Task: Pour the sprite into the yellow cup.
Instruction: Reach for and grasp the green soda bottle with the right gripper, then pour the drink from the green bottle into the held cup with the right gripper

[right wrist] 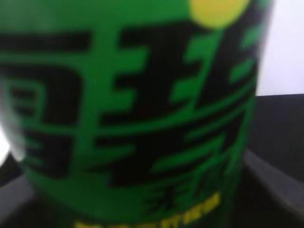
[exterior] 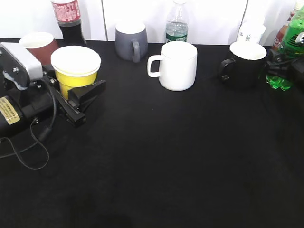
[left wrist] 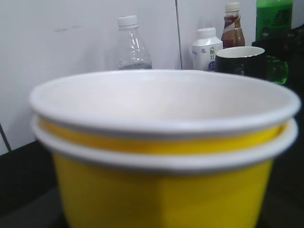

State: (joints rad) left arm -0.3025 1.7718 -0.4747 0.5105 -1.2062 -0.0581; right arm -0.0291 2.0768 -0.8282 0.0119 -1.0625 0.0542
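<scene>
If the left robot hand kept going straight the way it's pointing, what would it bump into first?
The yellow cup. It already sits between the left gripper's fingers, filling the wrist view. With the cup gone, the line runs toward the black mug, though depth is hard to judge.

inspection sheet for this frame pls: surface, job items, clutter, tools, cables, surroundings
Surface: black tablecloth, no spills seen.
Job items: yellow cup at far left, upright, looks like two cups nested; green soda bottle at far right edge, upright.
Clutter: white mug, black mug, grey mug, red cup, cola bottle, clear water bottle, small white bottle.
Tools: left tool around the yellow cup; right tool at the green bottle, grip unclear.
Cables: black cable looping beside left arm.
Surroundings: white wall panels behind.
</scene>
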